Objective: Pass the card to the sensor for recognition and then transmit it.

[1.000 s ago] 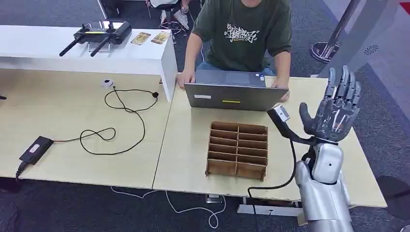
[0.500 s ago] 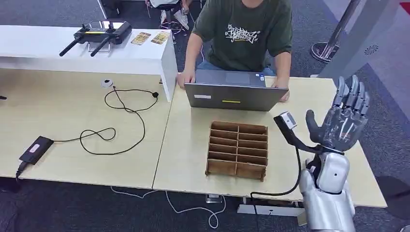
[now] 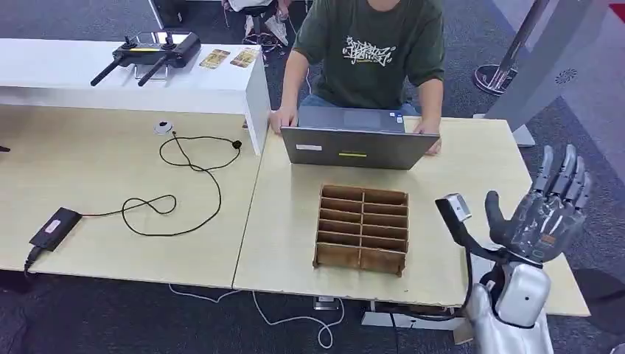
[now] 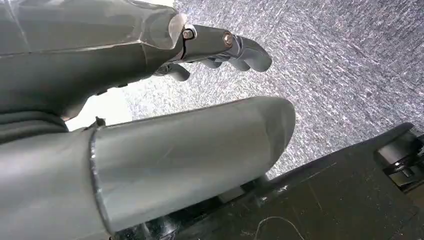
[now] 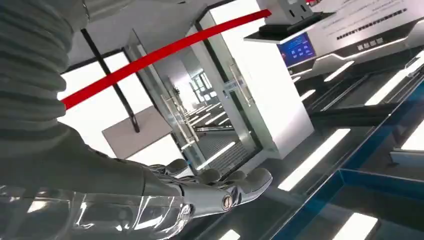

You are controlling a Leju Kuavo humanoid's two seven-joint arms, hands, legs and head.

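My right hand is raised at 4 o'clock, fingers spread, holding nothing; the wooden divider tray compartments hold nothing visible.

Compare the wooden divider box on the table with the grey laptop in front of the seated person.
The brown wooden divider box is split into rows of open slots; the grey laptop shows a smooth, closed-looking lid back. The box stands nearer the robot, untouched; the laptop sits at the far edge with a person's hands at both its sides. The laptop is wider than the box. Both rest on the same pale wooden table.
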